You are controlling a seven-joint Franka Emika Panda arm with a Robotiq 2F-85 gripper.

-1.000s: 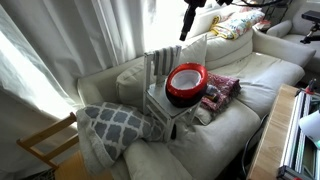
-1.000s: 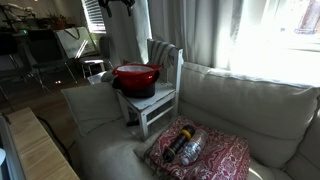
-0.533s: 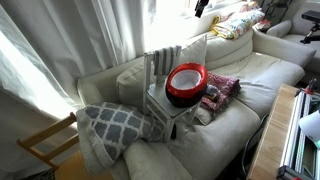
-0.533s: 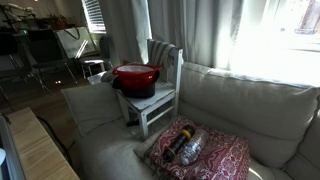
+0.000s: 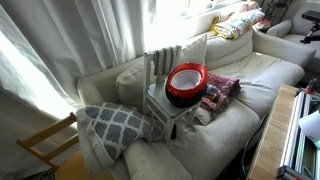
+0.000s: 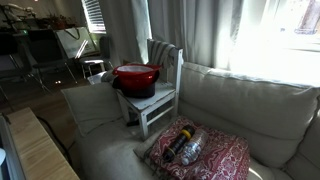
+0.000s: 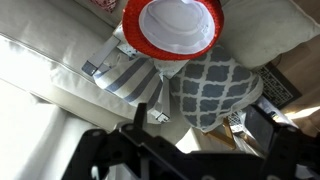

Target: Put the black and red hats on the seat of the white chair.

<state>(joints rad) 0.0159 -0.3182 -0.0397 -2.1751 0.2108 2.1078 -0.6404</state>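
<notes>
The hand (image 7: 200,135) has been raised beyond exterior view, fully open; the red hat (image 5: 186,93) is left on the white chair (image 5: 160,62) as required

This is looking like a home living room. A pale sofa (image 5: 245,105) is filling both exterior views, sheer curtains (image 5: 60,50) are hanging behind it with daylight glowing through, and a grey cushion (image 5: 115,122) and a red cushion (image 6: 225,155) are lying on it.
</notes>
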